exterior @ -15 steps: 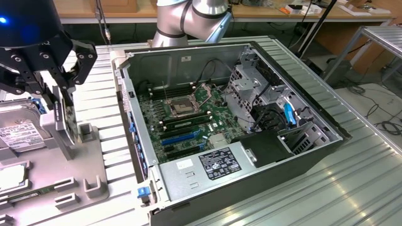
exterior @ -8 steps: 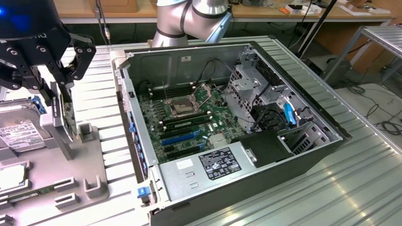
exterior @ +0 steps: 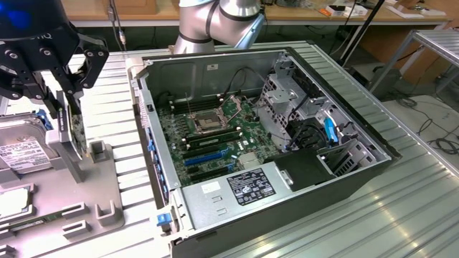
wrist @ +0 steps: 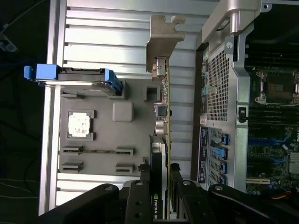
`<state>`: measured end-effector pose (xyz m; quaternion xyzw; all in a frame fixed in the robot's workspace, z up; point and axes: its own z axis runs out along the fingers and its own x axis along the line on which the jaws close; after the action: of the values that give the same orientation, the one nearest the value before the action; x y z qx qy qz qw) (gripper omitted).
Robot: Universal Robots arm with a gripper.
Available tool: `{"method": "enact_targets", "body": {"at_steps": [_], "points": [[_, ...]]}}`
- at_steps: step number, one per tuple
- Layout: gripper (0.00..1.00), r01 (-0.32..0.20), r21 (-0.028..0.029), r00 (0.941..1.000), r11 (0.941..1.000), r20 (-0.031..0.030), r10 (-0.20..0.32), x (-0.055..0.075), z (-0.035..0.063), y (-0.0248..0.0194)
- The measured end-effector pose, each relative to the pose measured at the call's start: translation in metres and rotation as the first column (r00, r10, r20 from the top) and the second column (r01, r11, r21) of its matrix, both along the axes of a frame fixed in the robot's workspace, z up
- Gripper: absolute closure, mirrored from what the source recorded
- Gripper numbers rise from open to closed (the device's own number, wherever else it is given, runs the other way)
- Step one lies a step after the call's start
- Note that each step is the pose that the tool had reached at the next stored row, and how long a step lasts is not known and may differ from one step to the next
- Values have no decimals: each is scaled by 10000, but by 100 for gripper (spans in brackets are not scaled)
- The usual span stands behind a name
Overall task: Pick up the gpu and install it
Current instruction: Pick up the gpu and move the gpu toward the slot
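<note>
The ribbed metal table (exterior: 401,215) runs off the right and bottom edges of the exterior view. On it lies the open computer case (exterior: 344,161), grey sheet steel with a perforated drive cage, its near corner cut off at the bottom edge. The robot arm (exterior: 215,21) is cropped at the top. At the exterior view's left, the matte grey moulded tray (exterior: 93,209) and the boxy silver hard drive (exterior: 18,153) with its white label are both clipped by the frame. The black gripper (exterior: 66,115) is partly out of frame too. Its claw is narrowed onto the gpu (exterior: 77,134), pinching the thin greenish board by both faces.

The card stands upright and edge-on over the tray, between hard drive and case, well apart from the motherboard (exterior: 215,129). In the wrist view the fingers (wrist: 156,186) cover the card's near end, and its silver bracket (wrist: 161,42) shows at the far end. Whether its lower edge clears the tray cannot be told.
</note>
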<state>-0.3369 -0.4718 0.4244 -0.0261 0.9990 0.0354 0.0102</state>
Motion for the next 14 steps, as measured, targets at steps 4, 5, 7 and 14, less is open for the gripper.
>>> {"method": "enact_targets", "body": {"at_steps": [4,5,7,14], "points": [[73,0,-1,10000,10000,-1,0,0,0,0],[73,0,-1,10000,10000,-1,0,2,1,0],[73,-1,-1,10000,10000,-1,1,17,1,0],[73,0,-1,10000,10000,-1,0,76,1,2]]}}
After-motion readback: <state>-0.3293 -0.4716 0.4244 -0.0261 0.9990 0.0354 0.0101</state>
